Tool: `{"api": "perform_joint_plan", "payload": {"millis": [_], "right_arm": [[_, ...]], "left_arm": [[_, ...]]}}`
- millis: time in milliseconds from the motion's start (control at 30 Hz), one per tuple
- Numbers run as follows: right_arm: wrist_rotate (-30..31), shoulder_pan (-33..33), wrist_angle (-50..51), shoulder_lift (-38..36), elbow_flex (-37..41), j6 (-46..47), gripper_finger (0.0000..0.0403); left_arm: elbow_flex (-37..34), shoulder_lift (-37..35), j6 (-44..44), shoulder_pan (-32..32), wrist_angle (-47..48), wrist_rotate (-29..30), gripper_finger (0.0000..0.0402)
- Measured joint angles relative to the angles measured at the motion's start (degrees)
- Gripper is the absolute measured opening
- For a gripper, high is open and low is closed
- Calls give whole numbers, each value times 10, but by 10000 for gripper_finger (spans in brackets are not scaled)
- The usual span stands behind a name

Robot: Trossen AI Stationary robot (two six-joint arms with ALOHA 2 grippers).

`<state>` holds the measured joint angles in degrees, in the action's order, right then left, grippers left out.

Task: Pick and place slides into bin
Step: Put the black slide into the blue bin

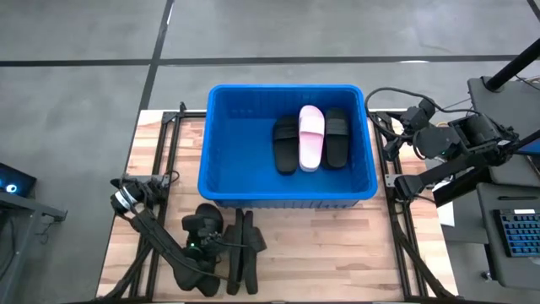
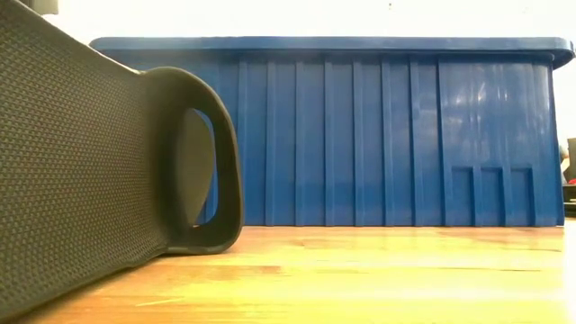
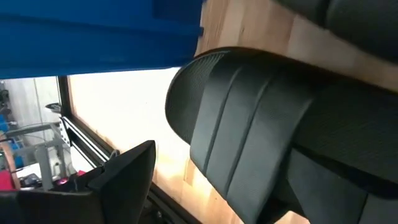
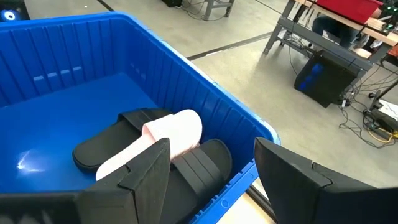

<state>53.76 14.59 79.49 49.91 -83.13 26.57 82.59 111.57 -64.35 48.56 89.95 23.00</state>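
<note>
left gripper [image 1: 205, 234] is hovering spread, empty, just over the leftmost of the black slides [image 1: 242, 252] lying on the table [image 1: 337, 253], long axis 12-to-6. right gripper [image 1: 403, 135] is waiting spread at 3 o'clock of the bin [image 1: 219, 169], far off. left arm is sitting nearer.

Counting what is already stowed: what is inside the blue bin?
Inside the blue bin lie three slides: a pink slide resting between and partly over two black slides. Whatever lies under them is covered.
</note>
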Motion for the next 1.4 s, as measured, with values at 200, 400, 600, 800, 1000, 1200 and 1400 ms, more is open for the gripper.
{"api": "perform_joint_plan", "payload": {"millis": [200,400,600,800,1000,1200,1400], "right_arm": [[0,0,0,0,0,0,224],[-2,0,0,0,0,0,224],[-2,0,0,0,0,0,224],[-2,0,0,0,0,0,224],[-2,0,0,0,0,0,224],[-2,0,0,0,0,0,224],[-2,0,0,0,0,0,224]], "left_arm": [[-34,0,2,0,-19,-2,328],[-70,0,1,-4,-25,-2,328],[-76,0,2,-8,-25,-17,287],[-68,0,2,-8,-22,-52,173],[-48,-3,10,-8,1,-81,36],[-45,-42,40,-6,1,-145,12],[-46,-125,69,-5,1,-221,3]]}}
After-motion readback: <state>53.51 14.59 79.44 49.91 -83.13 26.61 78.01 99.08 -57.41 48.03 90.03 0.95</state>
